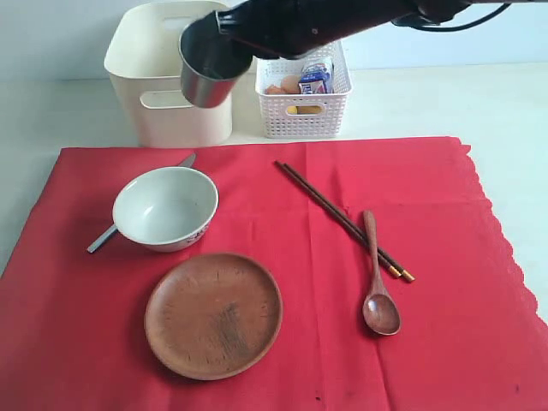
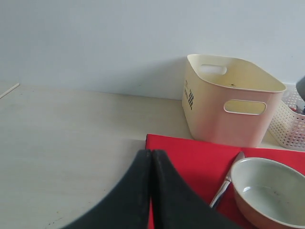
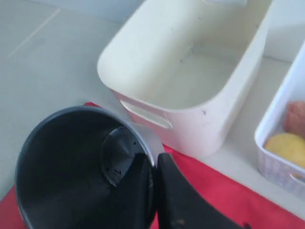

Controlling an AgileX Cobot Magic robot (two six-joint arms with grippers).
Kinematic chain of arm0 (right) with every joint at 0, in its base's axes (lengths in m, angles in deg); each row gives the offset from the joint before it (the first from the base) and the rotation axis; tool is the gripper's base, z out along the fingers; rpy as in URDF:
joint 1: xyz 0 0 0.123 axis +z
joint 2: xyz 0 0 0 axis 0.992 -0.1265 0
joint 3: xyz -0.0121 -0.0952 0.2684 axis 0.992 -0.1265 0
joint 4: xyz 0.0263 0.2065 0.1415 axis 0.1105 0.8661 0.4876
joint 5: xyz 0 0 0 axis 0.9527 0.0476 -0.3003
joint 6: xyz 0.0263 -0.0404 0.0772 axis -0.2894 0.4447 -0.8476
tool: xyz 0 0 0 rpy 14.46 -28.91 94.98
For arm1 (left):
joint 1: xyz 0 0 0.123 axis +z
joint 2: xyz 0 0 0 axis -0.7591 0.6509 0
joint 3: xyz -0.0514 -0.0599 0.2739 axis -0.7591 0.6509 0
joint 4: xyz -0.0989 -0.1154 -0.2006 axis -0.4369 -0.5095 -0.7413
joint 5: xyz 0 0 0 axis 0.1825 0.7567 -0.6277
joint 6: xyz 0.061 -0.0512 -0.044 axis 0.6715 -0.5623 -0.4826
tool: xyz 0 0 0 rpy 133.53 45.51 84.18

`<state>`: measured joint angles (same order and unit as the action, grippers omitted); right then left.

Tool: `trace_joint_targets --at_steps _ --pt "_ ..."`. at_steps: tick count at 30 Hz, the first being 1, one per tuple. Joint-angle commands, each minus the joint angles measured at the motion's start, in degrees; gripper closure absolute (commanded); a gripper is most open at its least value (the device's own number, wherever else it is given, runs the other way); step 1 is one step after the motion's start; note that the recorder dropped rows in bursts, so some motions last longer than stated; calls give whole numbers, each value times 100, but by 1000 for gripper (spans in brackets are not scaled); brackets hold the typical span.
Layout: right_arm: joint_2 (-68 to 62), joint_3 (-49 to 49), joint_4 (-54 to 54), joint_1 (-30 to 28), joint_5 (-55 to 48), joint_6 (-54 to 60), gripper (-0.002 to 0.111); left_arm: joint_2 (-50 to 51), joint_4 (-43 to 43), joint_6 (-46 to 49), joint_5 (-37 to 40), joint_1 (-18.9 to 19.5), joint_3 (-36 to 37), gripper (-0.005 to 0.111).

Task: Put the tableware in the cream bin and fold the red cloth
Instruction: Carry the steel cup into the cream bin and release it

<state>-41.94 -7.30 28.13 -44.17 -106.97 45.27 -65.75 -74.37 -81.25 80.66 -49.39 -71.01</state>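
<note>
My right gripper [image 3: 155, 162] is shut on the rim of the steel cup [image 1: 205, 62], holding it in the air in front of the cream bin [image 1: 167, 73]. The bin [image 3: 190, 67] looks empty inside. On the red cloth [image 1: 282, 342] lie the white bowl [image 1: 165, 206], the round brown plate [image 1: 213, 314], the wooden spoon [image 1: 378, 282], the dark chopsticks [image 1: 338, 217] and the silver knife [image 1: 103, 238], partly under the bowl. My left gripper [image 2: 151, 155] is shut with nothing in it, short of the cloth's far-left corner [image 2: 190, 157].
A white lattice basket [image 1: 304, 107] with an egg, a milk carton and other food stands to the right of the cream bin. Pale tabletop [image 1: 497, 103] surrounds the cloth. The cloth's scalloped edge runs along the right side.
</note>
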Motion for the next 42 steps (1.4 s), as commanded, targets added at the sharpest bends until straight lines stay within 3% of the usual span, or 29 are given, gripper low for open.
trace_joint_targets --at_steps 1,5,15,23,25,29,31,42 --pt "-264 397 1402 7 206 1480 108 -39 -46 0 6 7 -1 104" --pt "-802 872 2052 7 231 2053 108 -39 -46 0 6 7 -1 104" --pt "-2325 2488 2028 7 1047 2139 108 -39 -46 0 6 7 -1 104" --pt "-2761 2728 2015 7 952 2129 107 -39 -46 0 6 7 -1 104" --pt "-2775 2728 2015 7 1100 2129 98 -39 -46 0 6 7 -1 104" --pt "-2775 2728 1956 7 956 2129 68 -39 -46 0 6 7 -1 104" --pt "-2762 2728 1331 7 754 2129 60 -39 -46 0 6 7 -1 104" --pt "-1719 2728 -1319 -74 -1401 695 58 -39 -46 0 6 7 -1 104"
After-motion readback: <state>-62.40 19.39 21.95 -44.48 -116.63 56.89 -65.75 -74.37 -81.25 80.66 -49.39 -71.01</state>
